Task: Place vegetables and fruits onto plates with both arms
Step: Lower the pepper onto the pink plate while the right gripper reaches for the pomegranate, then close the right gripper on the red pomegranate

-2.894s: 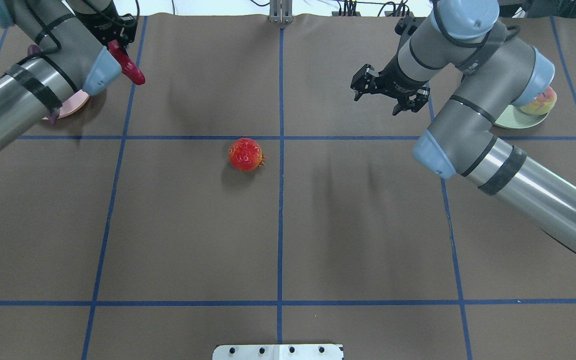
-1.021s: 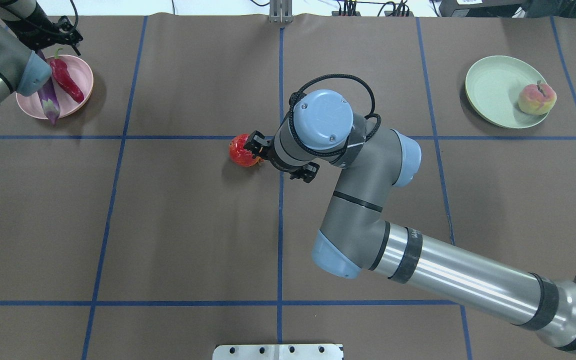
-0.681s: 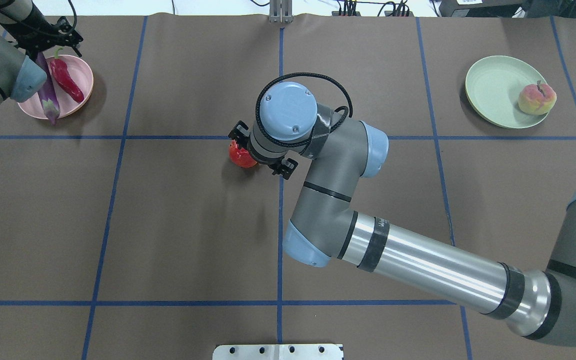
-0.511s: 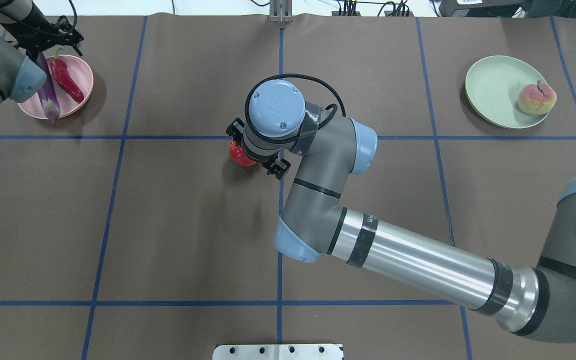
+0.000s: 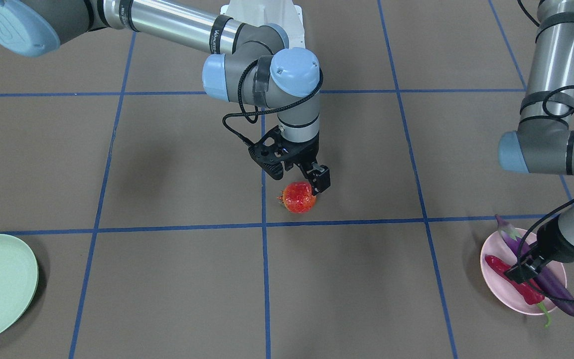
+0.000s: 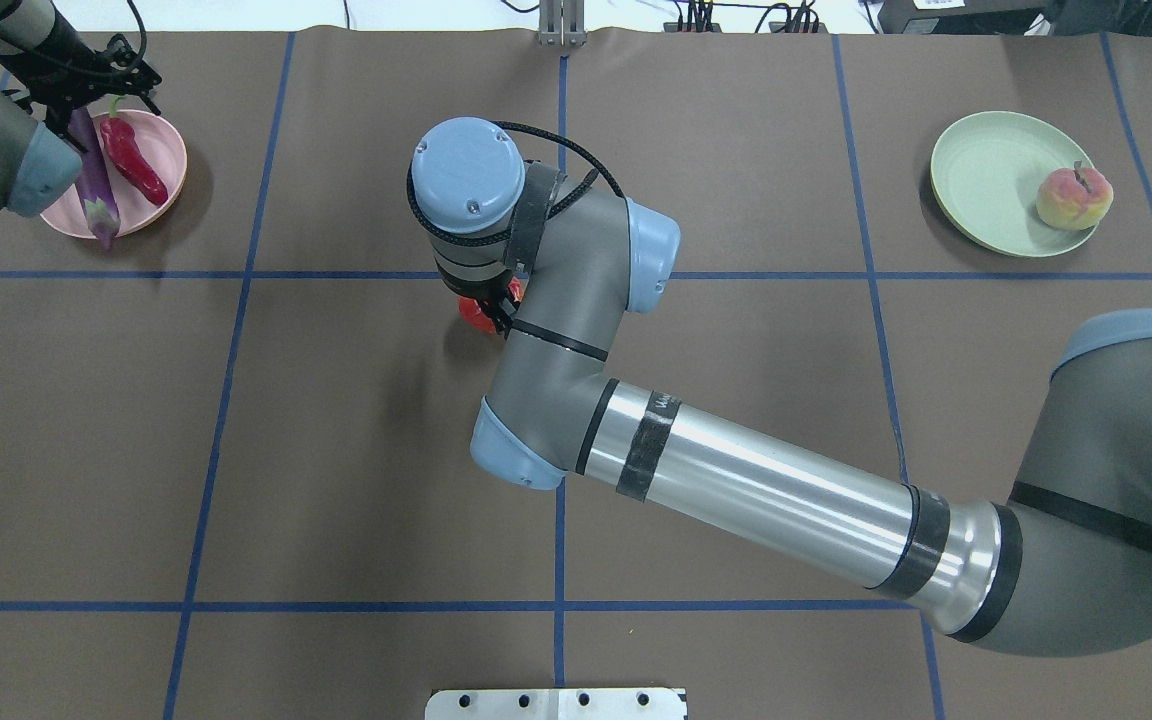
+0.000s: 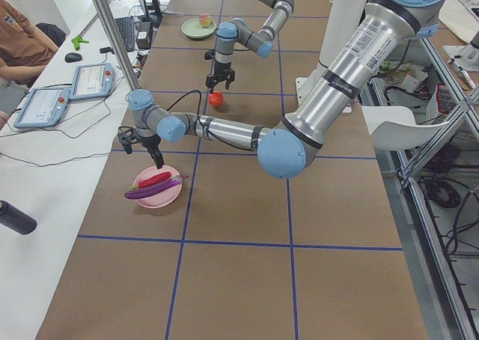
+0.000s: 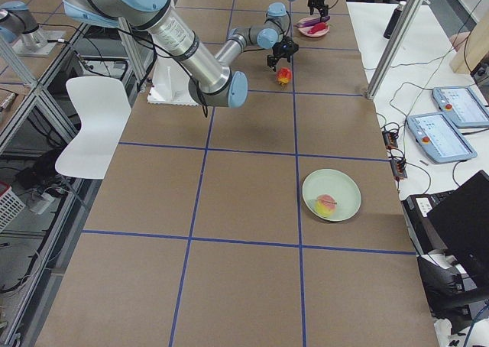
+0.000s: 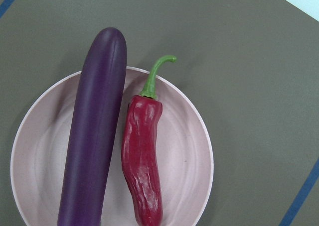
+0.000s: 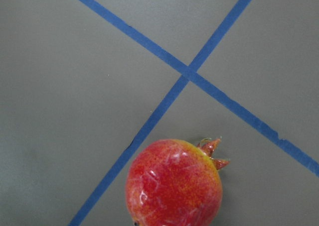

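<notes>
Right end effector point(image 5: 299, 178) hangs spread and empty directly over the red-orange fruit point(image 5: 298, 197), one finger on either side. The round fruit rests on the counter point(image 5: 167, 279). Left end effector point(image 6: 86, 88), also spread, is well apart from the fruit.

Bright overhead light — soft shadows (perhaps slight glare).

The eggplant point(image 9: 92, 131) and chili point(image 9: 143, 156) lie side by side on the pink plate point(image 9: 184, 151). The peach point(image 6: 1073, 198) sits at the edge of the mint plate point(image 6: 986, 180); the speckled fruit point(image 5: 299, 197) rests on the tabletop point(image 5: 167, 279).
</notes>
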{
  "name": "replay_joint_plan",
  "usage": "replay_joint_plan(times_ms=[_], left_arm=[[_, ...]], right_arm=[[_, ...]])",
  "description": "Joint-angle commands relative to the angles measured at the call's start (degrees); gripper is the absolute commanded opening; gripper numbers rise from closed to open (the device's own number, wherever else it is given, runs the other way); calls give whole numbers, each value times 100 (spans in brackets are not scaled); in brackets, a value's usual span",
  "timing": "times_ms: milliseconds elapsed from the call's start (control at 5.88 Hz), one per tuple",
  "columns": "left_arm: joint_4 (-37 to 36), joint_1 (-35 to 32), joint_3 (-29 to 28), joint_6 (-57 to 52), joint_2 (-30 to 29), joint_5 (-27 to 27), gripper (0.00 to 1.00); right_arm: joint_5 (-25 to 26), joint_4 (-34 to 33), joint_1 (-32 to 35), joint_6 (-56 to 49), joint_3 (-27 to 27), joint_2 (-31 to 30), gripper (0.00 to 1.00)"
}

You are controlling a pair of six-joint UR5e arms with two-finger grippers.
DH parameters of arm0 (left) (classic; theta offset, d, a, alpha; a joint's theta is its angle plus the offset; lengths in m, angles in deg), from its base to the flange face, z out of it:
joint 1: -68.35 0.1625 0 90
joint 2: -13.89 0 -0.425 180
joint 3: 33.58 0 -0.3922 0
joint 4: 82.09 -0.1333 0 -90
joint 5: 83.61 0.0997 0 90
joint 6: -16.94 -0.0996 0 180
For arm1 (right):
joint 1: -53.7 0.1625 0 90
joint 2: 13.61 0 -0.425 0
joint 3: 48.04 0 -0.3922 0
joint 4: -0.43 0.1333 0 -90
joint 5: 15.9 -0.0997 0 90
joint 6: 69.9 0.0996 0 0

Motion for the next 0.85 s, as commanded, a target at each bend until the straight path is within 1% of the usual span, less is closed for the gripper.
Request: replay_joint_plan(times_ms=[0,340,681], left_arm=[[-3,2,148,157,59,9,100],[-3,11,279,280,129,18,100],[6,20,315,368,138,35,100]], right_arm=[[114,-35,37,319,-253,93,99],[246,-26,19,442,-822,356,99],[194,-43,-7,434,-904,383,98]])
